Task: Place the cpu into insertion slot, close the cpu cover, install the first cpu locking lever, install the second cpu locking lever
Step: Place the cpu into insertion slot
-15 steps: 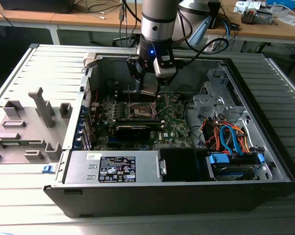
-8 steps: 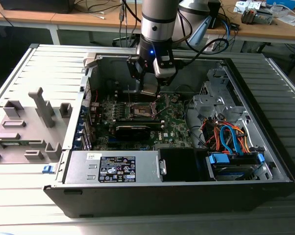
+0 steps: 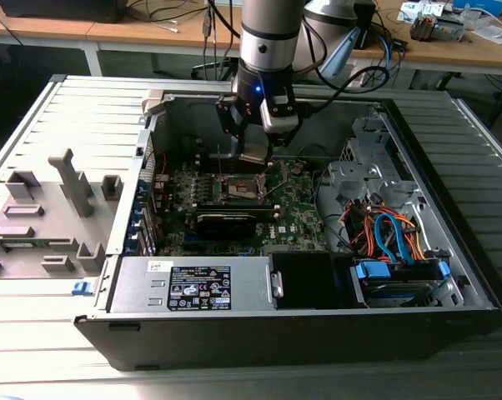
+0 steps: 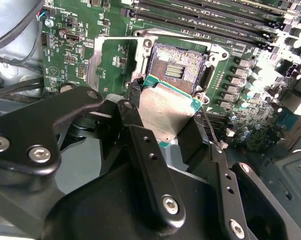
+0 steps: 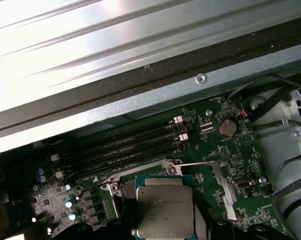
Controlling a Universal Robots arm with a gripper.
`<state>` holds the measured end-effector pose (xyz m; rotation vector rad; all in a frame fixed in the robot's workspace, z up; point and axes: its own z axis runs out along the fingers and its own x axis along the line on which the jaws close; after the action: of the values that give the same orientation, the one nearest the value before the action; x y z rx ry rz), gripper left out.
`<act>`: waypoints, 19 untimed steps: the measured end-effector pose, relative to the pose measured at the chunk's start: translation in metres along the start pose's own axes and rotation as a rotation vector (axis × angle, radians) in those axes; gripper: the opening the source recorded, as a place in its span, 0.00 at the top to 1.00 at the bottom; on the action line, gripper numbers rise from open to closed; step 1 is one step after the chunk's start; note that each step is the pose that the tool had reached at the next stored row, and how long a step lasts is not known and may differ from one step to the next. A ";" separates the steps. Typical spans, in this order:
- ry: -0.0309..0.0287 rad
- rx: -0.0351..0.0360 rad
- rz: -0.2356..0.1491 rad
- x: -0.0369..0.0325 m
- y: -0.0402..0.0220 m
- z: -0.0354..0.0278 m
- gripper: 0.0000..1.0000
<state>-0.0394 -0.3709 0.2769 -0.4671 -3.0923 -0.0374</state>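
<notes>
In the exterior view, the open computer case (image 3: 451, 310) lay on the ribbed counter (image 3: 34, 333). My claw (image 3: 253, 158) hung inside it, just above the insertion slot (image 3: 238, 190) on the green board. Reading that view as a clock face centred on the slot, the power supply (image 3: 197, 283) sat at 6 o'clock. The bundle of orange and blue cables (image 3: 393, 237) sat near 4 o'clock. The grey fixture (image 3: 59, 208) stood at 9 o'clock, outside the case.

In the second wrist view, my claw (image 4: 166, 117) was clamped on the cpu (image 4: 165, 107), 1 black finger (image 4: 140, 135) on each of 2 opposite edges. The chip hung tilted, metal top showing, with its far edge over the near edge of the insertion slot (image 4: 183, 62). I could not tell whether it touched. The slot's gold pin field was bare. The cpu cover (image 4: 96, 67) stood swung open just beside the slot.

In the first wrist view, the cpu (image 5: 164, 212) hung over the socket. The cpu cover (image 5: 221, 187) showed as a silver strip beside it. The memory slots (image 5: 125, 147) lay between the chip and the case wall (image 5: 140, 100).
</notes>
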 end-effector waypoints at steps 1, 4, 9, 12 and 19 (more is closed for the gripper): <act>-0.0001 0.0002 0.002 0.0000 0.0000 0.0001 0.45; -0.0003 0.0005 0.006 0.0000 0.0000 0.0004 0.45; -0.0005 0.0009 0.011 0.0000 0.0000 0.0007 0.45; -0.0008 0.0012 0.014 0.0000 0.0000 0.0010 0.45; -0.0012 0.0019 0.024 0.0000 0.0000 0.0017 0.45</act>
<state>-0.0395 -0.3709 0.2753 -0.5039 -3.0872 -0.0339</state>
